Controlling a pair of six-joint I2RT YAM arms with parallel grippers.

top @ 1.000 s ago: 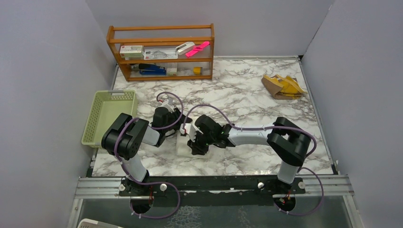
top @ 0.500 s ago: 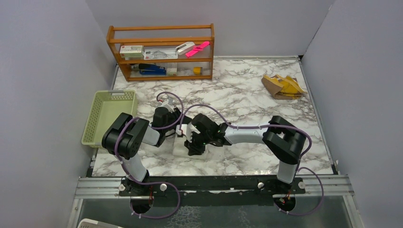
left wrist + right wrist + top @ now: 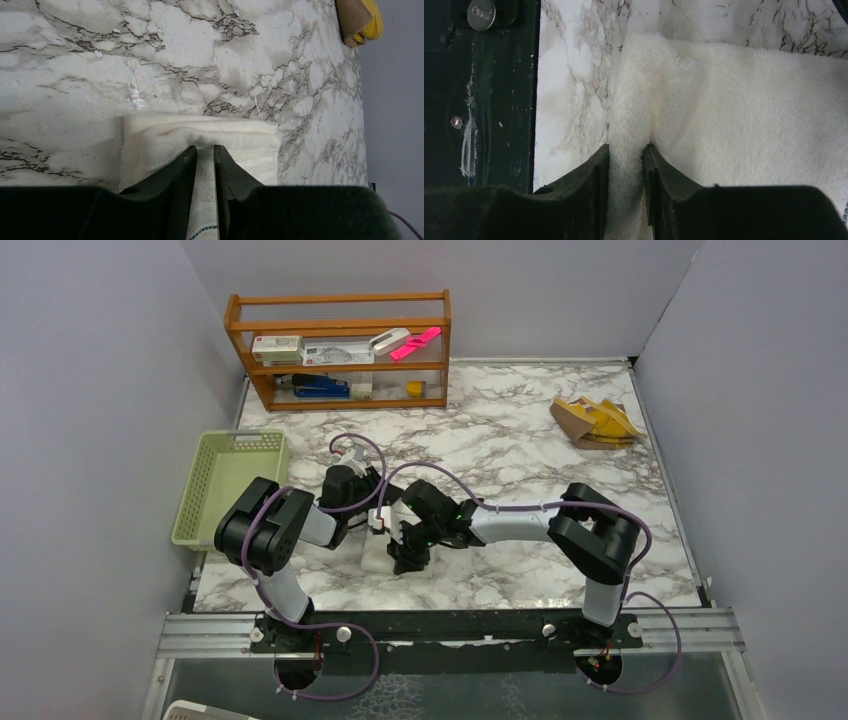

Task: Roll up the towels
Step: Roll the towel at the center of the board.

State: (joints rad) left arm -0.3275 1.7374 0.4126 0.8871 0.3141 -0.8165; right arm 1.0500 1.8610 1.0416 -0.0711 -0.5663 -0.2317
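Left end effector point(image 3: 205, 150) is pinching a fold of the white towel point(image 3: 165, 137), and right end effector point(image 3: 626, 150) is clamping a bunched ridge at its fluffy edge. White towel is lying partly folded near the table's point(image 3: 520, 450) front edge. Mustard-yellow towel point(image 3: 596, 421) is sitting crumpled at the far right.

Between the right gripper's point(image 3: 626, 152) matt black plastic fingers point(image 3: 589, 185), the white towel point(image 3: 749, 115) is fluffy terry cloth; the table point(image 3: 200, 45) beneath looks smooth, faintly glossy marble.

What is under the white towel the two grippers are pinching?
The marble table shows around the white towel, which rests on it. Whatever else lies beneath is covered by the cloth.
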